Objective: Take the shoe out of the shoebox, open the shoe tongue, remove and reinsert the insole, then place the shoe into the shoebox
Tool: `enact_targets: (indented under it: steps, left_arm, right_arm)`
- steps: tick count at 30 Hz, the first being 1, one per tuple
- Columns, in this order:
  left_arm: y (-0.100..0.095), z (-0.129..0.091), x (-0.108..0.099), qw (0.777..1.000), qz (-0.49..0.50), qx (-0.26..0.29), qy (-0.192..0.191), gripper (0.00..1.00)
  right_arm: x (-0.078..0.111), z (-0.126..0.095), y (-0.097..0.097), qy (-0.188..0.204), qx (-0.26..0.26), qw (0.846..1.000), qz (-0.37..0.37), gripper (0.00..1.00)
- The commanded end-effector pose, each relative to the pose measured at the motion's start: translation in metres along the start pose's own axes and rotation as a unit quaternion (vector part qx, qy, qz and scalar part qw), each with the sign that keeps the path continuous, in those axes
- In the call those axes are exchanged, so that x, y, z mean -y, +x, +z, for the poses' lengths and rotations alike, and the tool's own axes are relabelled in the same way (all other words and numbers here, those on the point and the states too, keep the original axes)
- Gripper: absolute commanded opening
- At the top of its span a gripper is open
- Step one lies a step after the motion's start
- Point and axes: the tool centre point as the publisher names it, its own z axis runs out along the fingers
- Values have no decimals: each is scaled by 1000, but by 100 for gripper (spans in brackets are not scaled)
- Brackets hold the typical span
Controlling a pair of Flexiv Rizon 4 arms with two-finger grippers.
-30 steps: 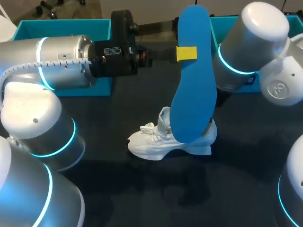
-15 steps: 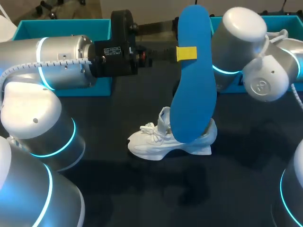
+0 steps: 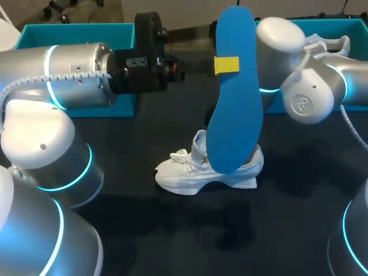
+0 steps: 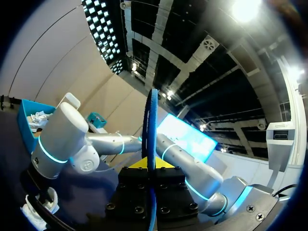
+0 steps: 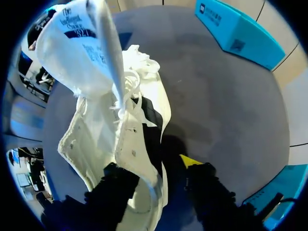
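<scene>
A white shoe [image 3: 198,172] lies on the dark table with its tongue [image 5: 82,48] lifted. My left gripper [image 4: 150,166] is shut on the blue insole [image 3: 236,98] and holds it upright above the shoe; the left wrist view shows the insole [image 4: 151,120] edge-on between the fingers. My right arm [image 3: 305,103] comes in from the right, and its gripper is hidden behind the insole in the head view. In the right wrist view, my right gripper [image 5: 154,166] straddles the shoe's [image 5: 110,139] collar edge. One finger is inside, and the yellow-tipped finger [image 5: 191,161] stands just clear outside.
A teal box [image 3: 69,34] stands at the back left behind my left arm. A second teal box [image 3: 345,26] is at the back right with something white in it. In front of the shoe is bare dark table [image 3: 230,230].
My right arm has swung left toward the shoe's heel side, and its fingers have narrowed around the collar. My left arm and the insole have not moved.
</scene>
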Motion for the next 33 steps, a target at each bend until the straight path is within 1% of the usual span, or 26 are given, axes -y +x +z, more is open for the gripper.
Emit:
enact_targets:
  steps: [1, 6, 8, 14, 21, 23, 24, 26, 30, 31, 33]
  left_arm:
    - [0, 1, -2, 1000, 0, 0, 2, 0]
    - [0, 1, -2, 1000, 0, 0, 2, 0]
    - [0, 1, -2, 1000, 0, 0, 2, 0]
    - [0, 1, -2, 1000, 0, 0, 2, 0]
    - [0, 1, -2, 1000, 0, 0, 2, 0]
    - [0, 1, -2, 1000, 0, 0, 2, 0]
    - [0, 1, -2, 1000, 0, 0, 2, 0]
    - [0, 1, -2, 1000, 0, 0, 2, 0]
    - [0, 1, -2, 1000, 0, 0, 2, 0]
    - [0, 1, -2, 1000, 0, 0, 2, 0]
    - [0, 1, -2, 1000, 0, 0, 2, 0]
  right_arm:
    - [-1, 8, 0, 2, -7, 1000, 1, 0]
    - [0, 5, 3, 9, -14, 1000, 14, 0]
    - [0, 2, 5, 6, -28, 999, 16, 0]
    - [-4, -3, 13, 7, -62, 995, 81, 0]
    - [0, -12, 24, -19, -78, 984, 158, 0]
    - [1, -15, 32, -28, -79, 977, 197, 0]
    - [2, -14, 34, -26, -85, 976, 201, 0]
    - [4, -14, 44, -49, -83, 965, 245, 0]
    - [5, -20, 54, -64, -54, 949, 305, 0]
    - [8, -20, 54, -81, -46, 942, 323, 0]
    - [11, -21, 56, -99, -32, 930, 353, 0]
